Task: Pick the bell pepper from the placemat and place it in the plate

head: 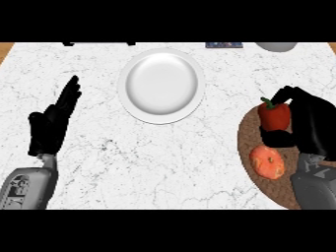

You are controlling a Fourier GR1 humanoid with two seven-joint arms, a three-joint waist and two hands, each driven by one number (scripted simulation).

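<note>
A red bell pepper (275, 116) with a green stem stands on the brown round placemat (252, 132) at the right. My right hand (315, 124) wraps it from the right side, fingers over its top and thumb under its lower end. A white plate (161, 84) lies empty at the counter's centre back, well left of the pepper. My left hand (52, 124) rests open at the left, fingers pointing up, holding nothing.
An orange fruit (268, 161) lies on the placemat just in front of the pepper, next to my right forearm. A grey bowl's edge (277, 47) and a dark object (224, 45) sit at the counter's back edge. Wood floor shows beyond both corners.
</note>
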